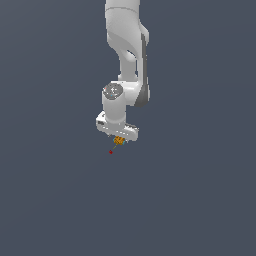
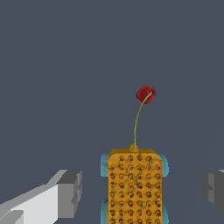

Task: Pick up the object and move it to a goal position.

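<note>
The object (image 2: 134,186), an orange-yellow block covered in rows of small bumps with pale blue patches at its edges, sat directly beneath the white gripper (image 1: 118,141), between its jaws. Its long axis ran with the thin yellow-green stalk, which curved away from the gripper to a small red blob. The jaws stood apart, clear of both its sides. No writing showed.
</note>
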`<move>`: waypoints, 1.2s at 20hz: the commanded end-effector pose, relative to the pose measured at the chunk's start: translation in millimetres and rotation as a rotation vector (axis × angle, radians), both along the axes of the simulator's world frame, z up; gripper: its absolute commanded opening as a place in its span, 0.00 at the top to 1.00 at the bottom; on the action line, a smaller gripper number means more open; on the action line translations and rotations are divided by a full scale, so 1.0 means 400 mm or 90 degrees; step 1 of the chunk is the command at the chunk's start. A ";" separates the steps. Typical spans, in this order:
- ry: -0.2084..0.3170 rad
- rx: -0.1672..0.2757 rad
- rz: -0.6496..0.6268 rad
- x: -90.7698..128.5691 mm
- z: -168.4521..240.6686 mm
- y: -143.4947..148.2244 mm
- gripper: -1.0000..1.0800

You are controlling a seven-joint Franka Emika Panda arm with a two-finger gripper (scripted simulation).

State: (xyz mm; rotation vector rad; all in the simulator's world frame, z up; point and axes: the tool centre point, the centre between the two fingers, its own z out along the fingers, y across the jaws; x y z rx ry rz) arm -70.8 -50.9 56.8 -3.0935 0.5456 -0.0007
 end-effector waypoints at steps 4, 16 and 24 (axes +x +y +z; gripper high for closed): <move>0.000 0.000 -0.001 -0.004 -0.061 0.000 0.04; 0.000 0.000 -0.002 -0.003 -0.104 0.000 1.00; 0.000 0.000 -0.002 -0.003 -0.102 0.000 1.00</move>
